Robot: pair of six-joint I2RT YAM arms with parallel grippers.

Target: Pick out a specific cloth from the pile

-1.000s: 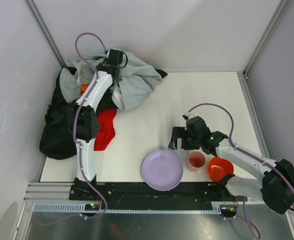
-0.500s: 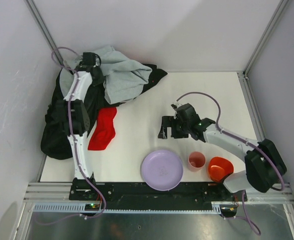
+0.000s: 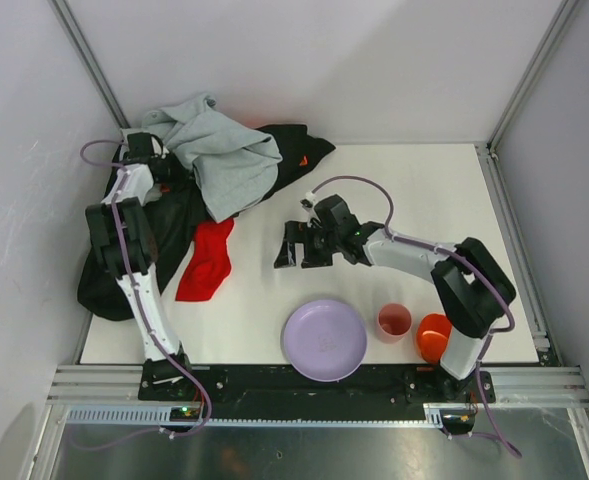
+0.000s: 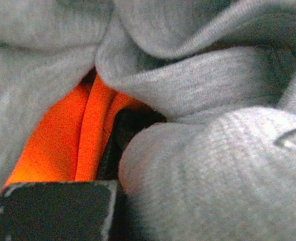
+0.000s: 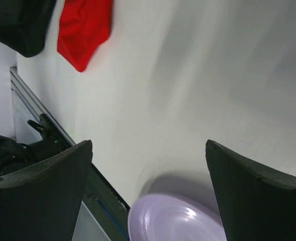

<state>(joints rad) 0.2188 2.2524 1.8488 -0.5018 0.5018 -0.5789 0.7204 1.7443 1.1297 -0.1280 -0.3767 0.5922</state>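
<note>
Red cloth lies uncovered at 9 o'clock: left gripper, clamped on gray sweatshirt, has hauled it to the left; right gripper, jaws apart, has neared it, ready to grab.

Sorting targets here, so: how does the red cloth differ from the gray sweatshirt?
The red cloth is small and bright red; the gray sweatshirt is far larger and pale gray. The red cloth lies fairly flat beside the black garment; the gray sweatshirt is bunched up on top of it. Both are soft fabric.
</note>
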